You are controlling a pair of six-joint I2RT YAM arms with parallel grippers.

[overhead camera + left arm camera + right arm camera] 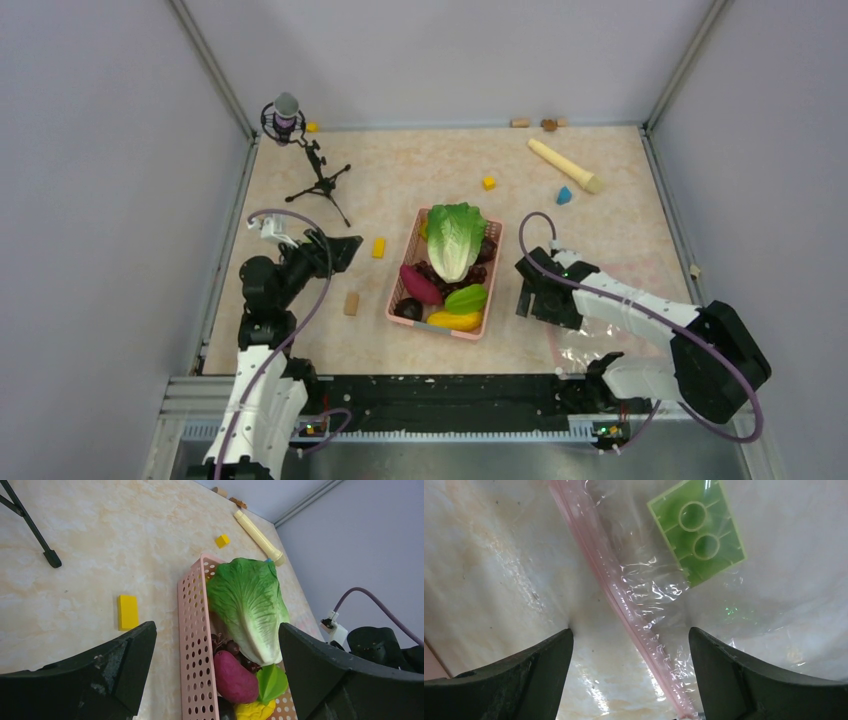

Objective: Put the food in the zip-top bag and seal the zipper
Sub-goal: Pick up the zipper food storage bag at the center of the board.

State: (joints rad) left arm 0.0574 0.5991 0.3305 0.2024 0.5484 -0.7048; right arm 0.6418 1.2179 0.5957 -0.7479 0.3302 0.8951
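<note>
The food lies in a pink basket (400, 270): a lettuce head (455, 238), a magenta sweet potato (420, 284), a green pod (466, 298), a yellow fruit (455, 320) and dark pieces (407, 308). My left gripper (335, 250) is open and empty left of the basket; its view shows the lettuce (250, 605) and sweet potato (235, 677) between the jaws. The clear zip-top bag (590, 345) lies flat under my right arm. My right gripper (630, 640) is open just above its pink zipper (624, 595), near the green toy block.
A microphone on a tripod (300, 150) stands at the back left. A beige rolling pin (565, 165) lies at the back right. Small blocks lie about: yellow (378, 247), yellow (489, 183), blue (564, 195), tan (351, 303). Walls close the table in.
</note>
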